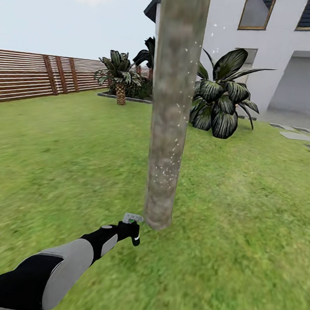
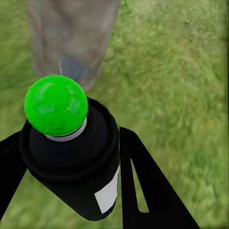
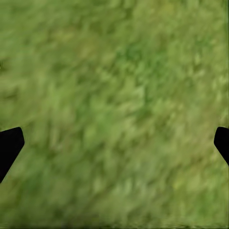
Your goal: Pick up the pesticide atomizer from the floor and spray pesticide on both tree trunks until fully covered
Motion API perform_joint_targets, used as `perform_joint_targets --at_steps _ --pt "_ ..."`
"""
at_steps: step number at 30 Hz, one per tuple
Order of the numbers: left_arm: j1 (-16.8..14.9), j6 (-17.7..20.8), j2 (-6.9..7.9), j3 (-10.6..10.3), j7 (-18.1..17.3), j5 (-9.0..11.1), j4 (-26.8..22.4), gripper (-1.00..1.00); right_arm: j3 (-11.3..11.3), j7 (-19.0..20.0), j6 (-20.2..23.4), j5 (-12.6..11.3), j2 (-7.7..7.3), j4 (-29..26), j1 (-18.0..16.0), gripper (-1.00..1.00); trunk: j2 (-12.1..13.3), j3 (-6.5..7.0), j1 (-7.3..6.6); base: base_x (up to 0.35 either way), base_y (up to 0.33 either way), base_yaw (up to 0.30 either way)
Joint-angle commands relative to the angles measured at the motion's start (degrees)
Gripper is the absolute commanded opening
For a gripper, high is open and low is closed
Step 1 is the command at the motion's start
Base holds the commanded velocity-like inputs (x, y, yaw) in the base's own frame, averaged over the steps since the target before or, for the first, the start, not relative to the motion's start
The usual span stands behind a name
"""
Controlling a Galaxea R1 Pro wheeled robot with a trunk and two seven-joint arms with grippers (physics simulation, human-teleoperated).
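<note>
Left tool clenched round pesticide atomizer body, near tree trunk; probably light, stiff, maybe slippery. Right tool released w/ nothing.

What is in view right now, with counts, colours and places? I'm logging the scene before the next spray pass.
Grey-brown mottled tree trunk: one, white-specked, centre of lawn.
Green lawn: one, covers the ground.
Brown slatted wood fence: one, far left.
Short scaly-trunked palm: one, green, by the fence.
Broad-leaved dark green plant: one, right of trunk.
White house: one, background right.
Grey stepping stones: several, far right.
Black pesticide atomizer: one, whitish label, held at the trunk's base.
Left gripper: shut on atomizer.
Right gripper: black, open over grass.
</note>
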Motion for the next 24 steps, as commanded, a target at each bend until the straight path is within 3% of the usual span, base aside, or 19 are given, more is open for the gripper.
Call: perform_joint_targets --at_steps 1,16,24 --pt "0.0 -0.1 0.02 0.2 -0.1 -0.3 0.0 -1.00 -0.4 0.1 -0.6 -0.1 0.01 0.3 -0.1 1.00 0.0 -0.05 -0.01 0.000 0.350 -0.296" --pt "0.0 -0.1 0.02 0.2 -0.1 -0.3 0.0 -1.00 -0.4 0.1 -0.6 -0.1 0.01 0.3 -0.1 1.00 0.0 -0.05 -0.01 0.028 0.350 -0.187" --pt "0.0 -0.2 -0.04 0.2 -0.1 -0.3 0.0 -1.00 -0.4 0.1 -0.6 -0.1 0.02 0.3 -0.1 1.00 0.0 -0.05 -0.01 0.200 0.245 -0.293"
